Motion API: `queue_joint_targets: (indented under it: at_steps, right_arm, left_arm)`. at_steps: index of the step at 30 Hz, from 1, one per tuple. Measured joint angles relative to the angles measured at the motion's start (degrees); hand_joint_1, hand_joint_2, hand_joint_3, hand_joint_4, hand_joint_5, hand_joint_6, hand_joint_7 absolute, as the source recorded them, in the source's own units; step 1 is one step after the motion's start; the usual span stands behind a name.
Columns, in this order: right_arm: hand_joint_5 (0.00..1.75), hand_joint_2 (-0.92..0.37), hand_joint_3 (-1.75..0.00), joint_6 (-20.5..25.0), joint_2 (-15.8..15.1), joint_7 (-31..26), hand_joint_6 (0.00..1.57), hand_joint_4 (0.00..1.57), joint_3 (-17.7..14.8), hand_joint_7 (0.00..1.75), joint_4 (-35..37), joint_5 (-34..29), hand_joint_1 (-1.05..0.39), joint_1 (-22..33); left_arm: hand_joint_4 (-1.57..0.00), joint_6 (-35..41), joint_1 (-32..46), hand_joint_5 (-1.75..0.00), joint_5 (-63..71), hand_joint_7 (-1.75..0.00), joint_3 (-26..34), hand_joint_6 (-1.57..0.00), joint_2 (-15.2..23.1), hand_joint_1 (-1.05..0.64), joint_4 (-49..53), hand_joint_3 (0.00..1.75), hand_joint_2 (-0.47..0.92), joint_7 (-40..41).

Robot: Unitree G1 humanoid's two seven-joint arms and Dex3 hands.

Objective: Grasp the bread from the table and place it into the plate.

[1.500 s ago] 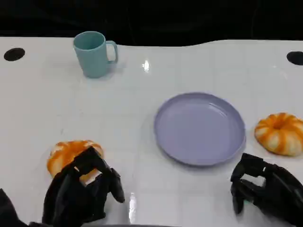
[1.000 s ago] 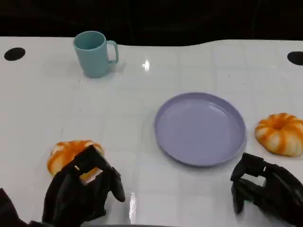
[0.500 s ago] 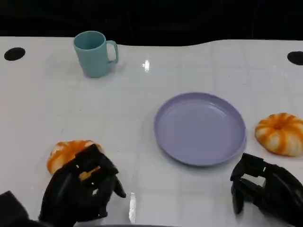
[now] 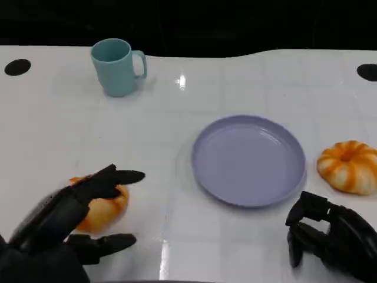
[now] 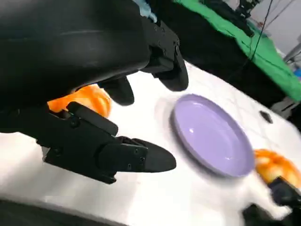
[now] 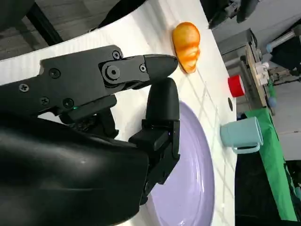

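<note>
We see the left hand (image 4: pixel 65 221) covering much of the near bread (image 4: pixel 105 206), at eight o'clock from the plate (image 4: pixel 248 160). At three o'clock, a second bread (image 4: pixel 347 166) is clipped by the frame edge.

Mug: light teal plastic mug (image 4: pixel 115 66), upright, handle to the right, far left of table.
Table: glossy white table (image 4: pixel 177 118), dark round holes at far corners.
Cup: small red cup (image 6: pixel 237 86), off table.
</note>
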Motion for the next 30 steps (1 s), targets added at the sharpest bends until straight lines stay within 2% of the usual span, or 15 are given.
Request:
queue_joint_targets:
  at_steps: [3,4,7,14,19,30]
  right_arm:
    - [1.75,-0.92,-0.2,0.0,0.1,-0.2,0.67,0.72,0.2,1.51,-0.3,0.0,-0.58,0.2]
    - [1.75,-0.92,-0.2,0.0,0.1,-0.2,0.67,0.71,0.2,1.51,-0.3,0.0,-0.58,0.3]
    - [1.75,-0.92,-0.2,0.0,0.2,-0.2,0.67,0.71,0.2,1.5,-0.3,0.1,-0.59,0.2]
    - [1.75,-0.92,-0.18,0.0,0.3,-0.1,0.68,0.71,0.1,1.49,-0.2,0.1,-0.6,0.2]
    - [1.75,-0.92,-0.2,-0.1,0.3,-0.2,0.67,0.71,0.2,1.5,-0.2,0.0,-0.58,0.2]
    - [1.75,-0.92,-0.22,-0.3,0.0,0.7,0.66,0.71,-0.1,1.51,0.4,0.2,-0.56,-0.1]
  left_arm:
    - [-0.23,-1.6,0.6,-0.48,7.0,-0.04,0.0,-0.33,2.2,-0.56,-2.1,0.19,0.92,4.7]
    - [-0.24,-1.6,0.8,-0.37,10.1,-0.02,0.0,-0.34,2.9,-0.56,-2.9,0.18,0.92,6.1]
    - [-0.22,1.4,0.8,-0.23,19.0,0.0,-0.3,-0.3,5.1,-0.54,-7.0,0.12,0.92,7.2]
    - [-0.14,11.1,-1.4,-0.1,31.6,0.0,-5.3,-0.19,7.0,-0.54,-10.0,0.03,0.89,2.8]
    - [-0.12,14.0,-5.2,-0.07,34.8,0.0,-8.6,-0.16,7.8,-0.51,-8.0,0.0,0.87,1.0]
    - [-0.09,17.8,-13.8,-0.03,37.5,0.0,-17.6,-0.13,8.0,-0.49,5.9,0.0,0.83,-0.3]
